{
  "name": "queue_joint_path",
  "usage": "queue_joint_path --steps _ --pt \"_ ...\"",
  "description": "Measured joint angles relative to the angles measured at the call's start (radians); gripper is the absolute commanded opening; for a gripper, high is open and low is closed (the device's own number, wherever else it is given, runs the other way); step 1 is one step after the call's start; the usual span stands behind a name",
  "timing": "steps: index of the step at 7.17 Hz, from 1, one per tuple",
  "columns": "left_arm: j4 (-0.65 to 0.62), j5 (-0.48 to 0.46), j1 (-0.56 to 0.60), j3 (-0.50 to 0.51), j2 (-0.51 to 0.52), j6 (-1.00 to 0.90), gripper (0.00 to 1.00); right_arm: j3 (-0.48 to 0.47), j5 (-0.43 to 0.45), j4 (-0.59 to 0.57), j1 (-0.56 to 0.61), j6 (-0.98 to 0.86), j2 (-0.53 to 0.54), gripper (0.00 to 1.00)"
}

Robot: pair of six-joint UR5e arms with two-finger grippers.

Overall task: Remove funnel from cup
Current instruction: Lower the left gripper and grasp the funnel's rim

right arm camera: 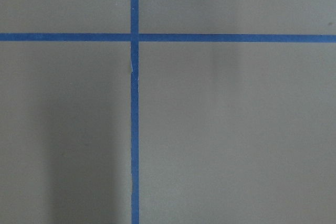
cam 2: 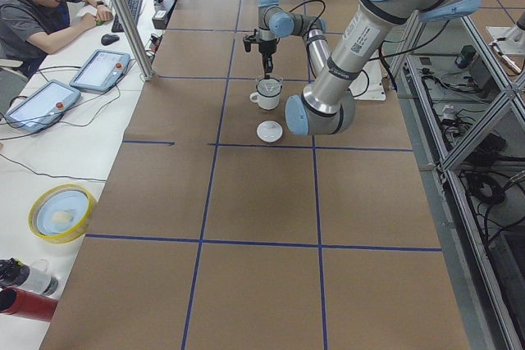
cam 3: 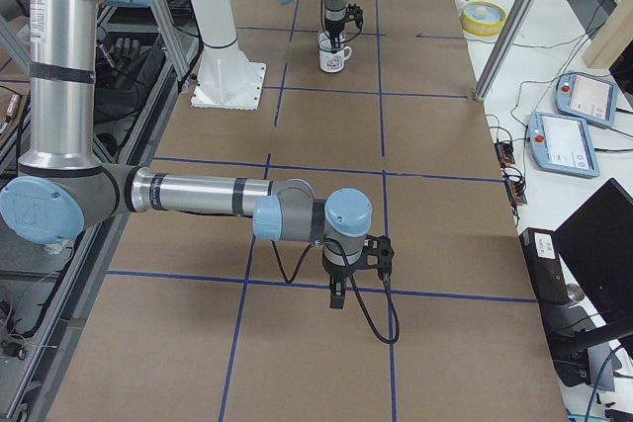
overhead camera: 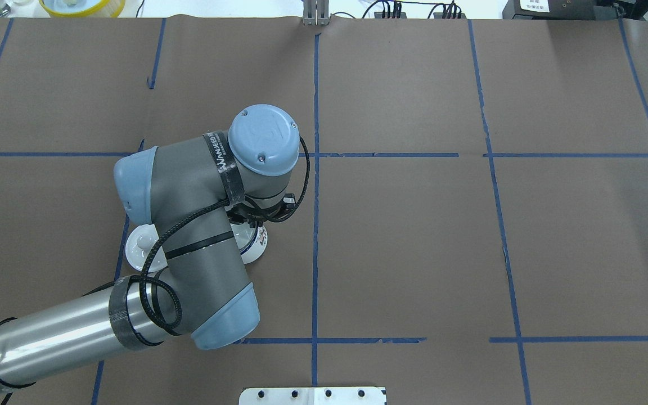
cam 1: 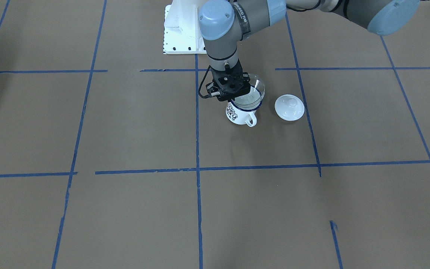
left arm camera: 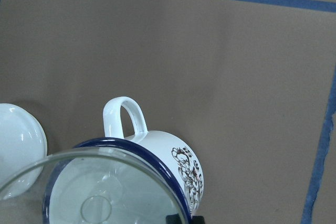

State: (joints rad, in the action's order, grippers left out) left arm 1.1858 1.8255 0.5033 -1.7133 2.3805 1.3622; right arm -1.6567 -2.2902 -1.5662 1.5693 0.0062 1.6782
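The white mug (cam 1: 239,116) with a dark blue rim stands on the brown table, its handle toward the camera. The clear funnel (cam 1: 254,92) sits in its mouth, tilted, with the rim raised above the mug's rim. My left gripper (cam 1: 233,98) comes straight down on the funnel's rim and is shut on it. In the left wrist view the funnel (left arm camera: 105,182) fills the lower left over the mug (left arm camera: 178,161), with a dark fingertip (left arm camera: 181,219) at its edge. My right gripper (cam 3: 338,298) hangs over bare table far from the mug; I cannot tell whether it is open or shut.
A white round lid with a knob (cam 1: 289,107) lies on the table close beside the mug. The robot's white base plate (cam 1: 179,33) is behind it. Blue tape lines cross the table. An operator sits at a side desk (cam 2: 41,6).
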Motion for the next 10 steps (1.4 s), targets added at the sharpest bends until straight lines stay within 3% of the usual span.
queue_joint_path --steps 2,4,10 --pt "0.000 0.001 0.003 -0.007 0.000 0.001 0.00 0.000 0.000 0.000 0.000 0.000 0.000 1.00" --pt "0.000 0.001 0.005 -0.020 -0.002 0.003 0.16 0.000 0.000 0.000 0.000 0.000 0.000 1.00" --pt "0.008 0.005 0.005 -0.022 -0.012 0.013 0.24 0.000 0.000 0.000 0.000 0.000 0.000 1.00"
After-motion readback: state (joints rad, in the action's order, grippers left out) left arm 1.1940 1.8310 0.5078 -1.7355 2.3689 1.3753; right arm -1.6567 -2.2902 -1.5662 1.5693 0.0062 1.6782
